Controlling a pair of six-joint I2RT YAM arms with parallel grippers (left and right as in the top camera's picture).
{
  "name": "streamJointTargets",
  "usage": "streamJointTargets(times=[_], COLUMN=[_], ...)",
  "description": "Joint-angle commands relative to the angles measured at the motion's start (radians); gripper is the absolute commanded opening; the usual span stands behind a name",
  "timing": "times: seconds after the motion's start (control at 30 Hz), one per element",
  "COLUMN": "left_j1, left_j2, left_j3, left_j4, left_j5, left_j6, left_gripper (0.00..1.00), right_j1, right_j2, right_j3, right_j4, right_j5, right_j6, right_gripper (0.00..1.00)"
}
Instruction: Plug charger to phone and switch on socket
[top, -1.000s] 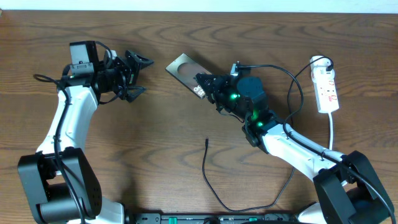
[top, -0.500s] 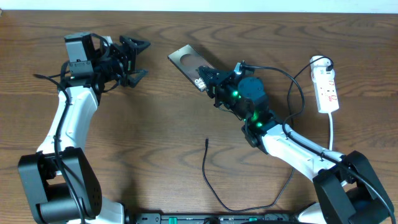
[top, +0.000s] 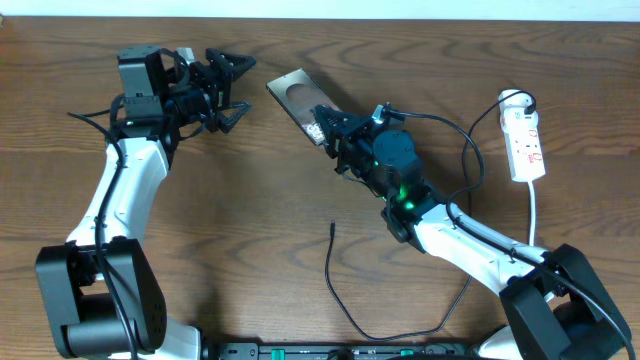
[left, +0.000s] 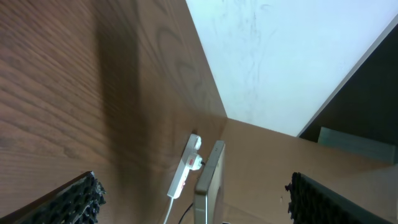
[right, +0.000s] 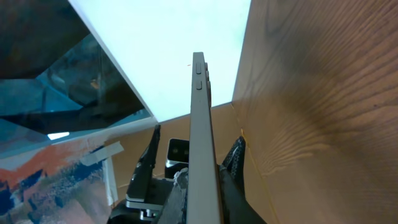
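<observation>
Right gripper (top: 327, 132) is clamped on one end of the phone (top: 294, 100), holding it out toward the wide-spread left gripper (top: 228, 85). Only that end is pinched (not much purchase), so it could twist loose when the charger (top: 332, 232) gets pushed in.

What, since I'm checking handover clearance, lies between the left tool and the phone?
Nothing; overhead view shows bare table between left tool and phone.

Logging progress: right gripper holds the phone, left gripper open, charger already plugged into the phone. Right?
Not plugged. The overhead view shows the charger tip lying free on the table, apart from the phone. The right gripper does hold the phone; the left gripper is open.
</observation>
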Motion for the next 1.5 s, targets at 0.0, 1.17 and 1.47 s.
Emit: streamJointTargets(times=[0.0,1.17,1.47], left_j1=[0.002,-0.010,-0.072], left_j2=[-0.014,-0.014,-0.014], left_j3=[-0.010,-0.010,-0.010], left_j4=[0.005,0.065,0.117], left_j5=[0.018,-0.024,0.016], left_j6=[-0.010,-0.056,0.034], left_gripper=[0.92,0.92,0.92], right_j1=[0.010,0.039,0.053], right_j2=[-0.006,-0.006,-0.006], right_j3=[0.018,0.018,0.018], right_j4=[0.017,0.018,0.028], right_j5=[0.023,0.079,0.085], right_j6=[0.014,0.101,0.100], right_gripper=[0.01,0.01,0.01])
